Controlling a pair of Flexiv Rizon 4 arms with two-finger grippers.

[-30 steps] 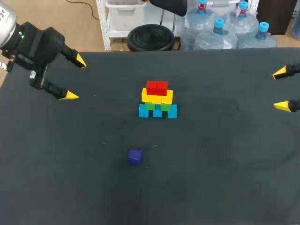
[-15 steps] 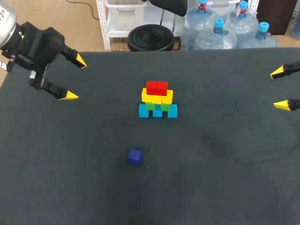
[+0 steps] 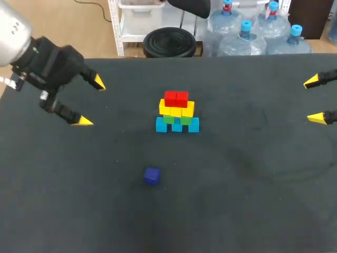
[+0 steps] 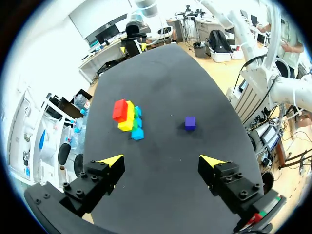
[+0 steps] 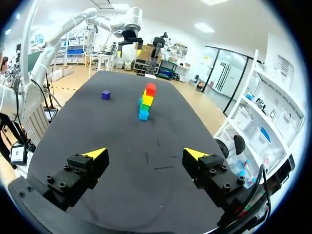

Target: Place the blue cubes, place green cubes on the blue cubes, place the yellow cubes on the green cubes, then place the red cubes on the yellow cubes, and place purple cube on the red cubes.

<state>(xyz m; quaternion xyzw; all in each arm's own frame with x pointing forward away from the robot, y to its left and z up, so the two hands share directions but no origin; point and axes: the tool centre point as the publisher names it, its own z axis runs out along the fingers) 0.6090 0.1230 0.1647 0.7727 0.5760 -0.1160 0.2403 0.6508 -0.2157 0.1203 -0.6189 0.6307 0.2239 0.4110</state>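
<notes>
A stepped stack stands mid-table: blue cubes (image 3: 177, 125) at the bottom, green cubes (image 3: 177, 119) on them, yellow cubes (image 3: 177, 109) above, red cubes (image 3: 176, 98) on top. The purple cube (image 3: 151, 176) lies alone nearer the front, left of the stack. My left gripper (image 3: 90, 101) hangs open and empty at the far left; from its wrist the stack (image 4: 126, 117) and purple cube (image 4: 190, 123) lie ahead of my left gripper (image 4: 161, 160). My right gripper (image 3: 314, 99) is open and empty at the right edge; the stack (image 5: 146, 101) and purple cube (image 5: 106, 95) are far ahead of my right gripper (image 5: 145, 153).
The black table (image 3: 237, 174) carries only the stack and the lone cube. Wide bare cloth surrounds both, with the table's back edge behind the stack.
My left gripper has shifted a little right and toward the front. The right gripper and all cubes stay where they were.
</notes>
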